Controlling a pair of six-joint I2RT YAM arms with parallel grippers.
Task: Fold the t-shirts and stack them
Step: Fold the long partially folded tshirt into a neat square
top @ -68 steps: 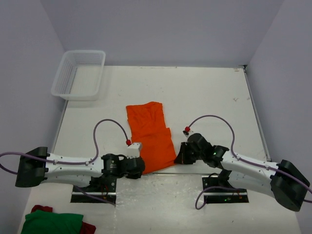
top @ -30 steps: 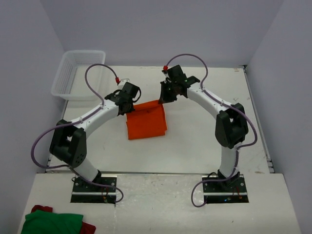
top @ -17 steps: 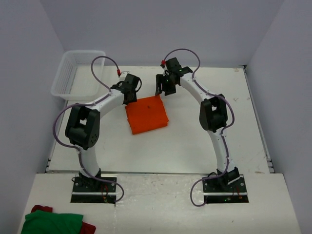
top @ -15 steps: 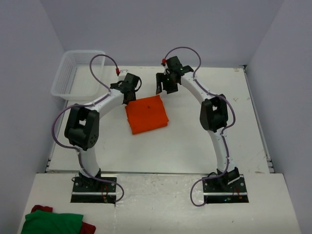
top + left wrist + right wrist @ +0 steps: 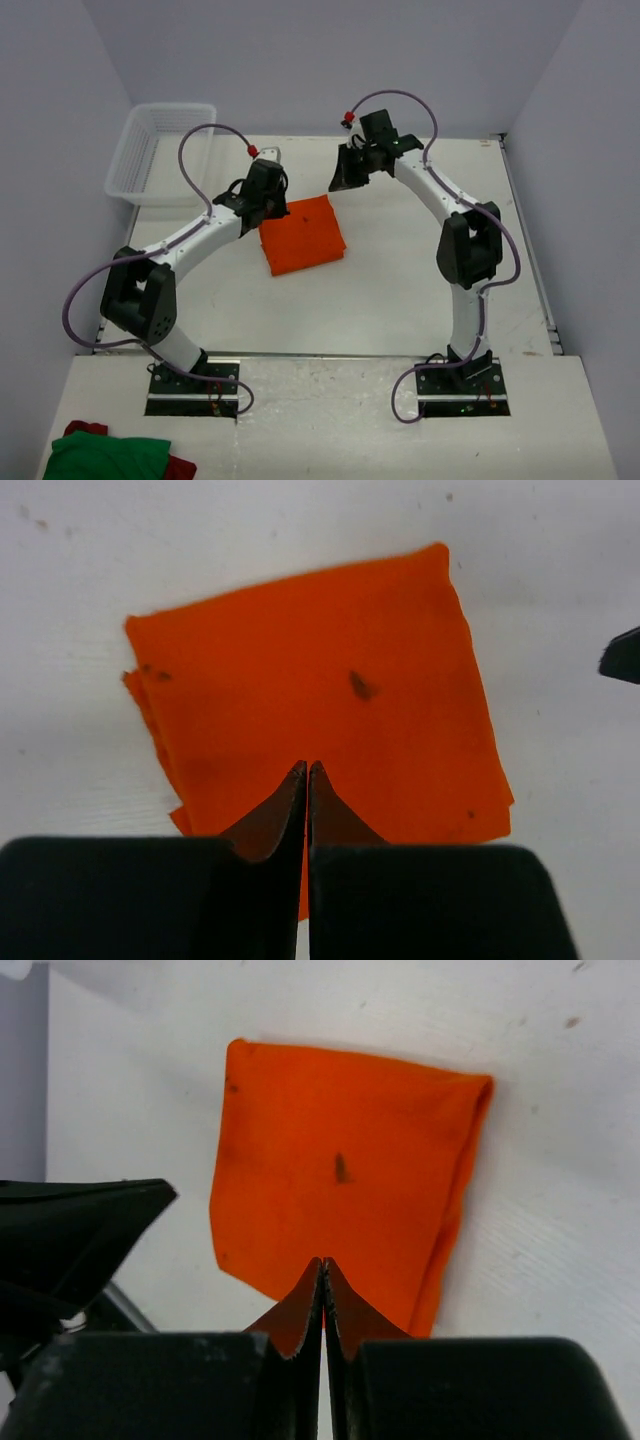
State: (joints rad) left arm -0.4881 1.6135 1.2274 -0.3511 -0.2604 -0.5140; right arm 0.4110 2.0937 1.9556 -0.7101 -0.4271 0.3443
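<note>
Orange t-shirt (image 5: pixel 303 234) lies folded square on white worktop (image 5: pixel 420 270). Left tool (image 5: pixel 306 770) at its 10 o'clock, right tool (image 5: pixel 323 1263) at 1 o'clock; both fully closed, holding nothing.

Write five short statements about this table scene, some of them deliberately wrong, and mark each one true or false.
1. The bright orange fabric t-shirt lies folded into a compact rectangle. True.
2. The left pincer is gripping that t-shirt. False: it is shut on nothing, above the fabric.
3. The right pincer is shut and empty. True.
4. The white plastic mesh basket holds a shirt. False: no shirt shows in it.
5. The green cloth lies on the orange t-shirt. False: it lies apart, at the near left corner.
</note>
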